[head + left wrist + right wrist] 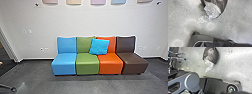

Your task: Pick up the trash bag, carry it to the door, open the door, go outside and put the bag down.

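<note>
The trash bag (221, 6) lies on the grey floor, dark and shiny with a crumpled silvery-white end, close to the dark plate of the robot in the left wrist view. In the right wrist view the same trash bag (211, 55) rests on the floor, its pale twisted end pointing towards the robot's base. Floor surrounds the bag, and nothing is touching it. Finger positions of both grippers cannot be made out.
A row of blue, green, orange and brown seats (87, 64) stands against the white wall, with a blue cushion (99, 46) on it. A metal leg with a caster (13, 89) is at the head view's lower left. Chair-like legs (183, 53) stand beside the robot.
</note>
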Robot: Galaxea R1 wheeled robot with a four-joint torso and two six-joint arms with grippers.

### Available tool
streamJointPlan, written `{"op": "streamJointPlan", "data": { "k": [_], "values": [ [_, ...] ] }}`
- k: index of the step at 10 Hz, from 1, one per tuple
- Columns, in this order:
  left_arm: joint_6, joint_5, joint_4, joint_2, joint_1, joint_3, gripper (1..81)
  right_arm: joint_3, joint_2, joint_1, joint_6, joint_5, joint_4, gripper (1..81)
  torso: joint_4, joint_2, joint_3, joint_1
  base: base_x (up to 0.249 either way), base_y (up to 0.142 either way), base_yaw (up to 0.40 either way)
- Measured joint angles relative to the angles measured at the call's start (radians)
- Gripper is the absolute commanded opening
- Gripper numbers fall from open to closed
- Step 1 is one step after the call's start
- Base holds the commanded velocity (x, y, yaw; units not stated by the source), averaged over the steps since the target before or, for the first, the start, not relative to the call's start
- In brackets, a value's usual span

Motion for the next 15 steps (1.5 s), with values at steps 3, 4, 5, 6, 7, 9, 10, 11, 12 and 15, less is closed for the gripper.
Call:
{"op": "streamJointPlan", "data": {
  "k": [3, 4, 5, 6, 7, 9, 10, 11, 12, 15],
  "values": [
    [0.000, 0.021, -0.008, -0.002, -0.041, 0.000, 81.1, 0.001, -0.002, 0.003, 0.000, -0.001, 0.000, 81.1, 0.000, -0.103, -0.097, 0.065, 0.000, 0.000, 0.000],
    [0.000, 0.040, -0.012, -0.001, -0.060, 0.001, 81.1, 0.006, -0.005, 0.012, 0.000, -0.002, 0.000, 81.1, 0.000, -0.137, -0.129, 0.087, 0.000, 0.000, 0.000],
    [0.000, 0.056, -0.015, 0.002, -0.076, 0.001, 81.1, 0.016, -0.006, 0.021, 0.000, -0.006, 0.000, 81.1, 0.000, -0.162, -0.143, 0.104, 0.000, 0.000, 0.000],
    [0.000, 0.060, -0.020, 0.007, -0.092, 0.001, 81.1, 0.030, -0.007, 0.045, 0.000, -0.005, 0.001, 81.1, 0.000, -0.187, -0.151, 0.120, 0.000, 0.000, 0.000],
    [0.000, 0.070, -0.022, 0.007, -0.107, 0.001, 81.1, 0.045, -0.016, 0.059, -0.001, -0.011, 0.001, 81.1, 0.000, -0.219, -0.157, 0.140, 0.000, 0.000, 0.000],
    [0.000, 0.096, -0.023, 0.009, -0.130, 0.001, 81.1, 0.071, -0.033, 0.072, 0.000, -0.033, 0.001, 81.1, 0.000, -0.289, -0.159, 0.184, 0.000, 0.000, 0.000],
    [0.000, 0.103, -0.023, 0.013, -0.138, 0.001, 81.1, 0.093, -0.047, 0.080, 0.000, -0.048, 0.001, 81.1, 0.000, -0.325, -0.159, 0.206, 0.000, 0.000, 0.000],
    [0.000, 0.106, -0.023, 0.015, -0.139, 0.001, 81.1, 0.093, -0.046, 0.084, 0.000, -0.053, 0.001, 81.1, 0.000, -0.360, -0.160, 0.228, 0.000, 0.000, 0.000],
    [0.000, 0.111, -0.023, 0.014, -0.140, 0.001, 81.1, 0.095, -0.046, 0.093, 0.000, -0.059, 0.002, 81.1, 0.000, -0.388, -0.168, 0.246, 0.000, 0.000, 0.000],
    [0.000, 0.133, -0.024, 0.017, -0.177, 0.000, 81.1, 0.113, -0.046, 0.136, 0.001, -0.083, 0.008, 81.1, 0.000, -0.484, -0.253, 0.305, 0.000, 0.000, 0.000]
  ]
}}
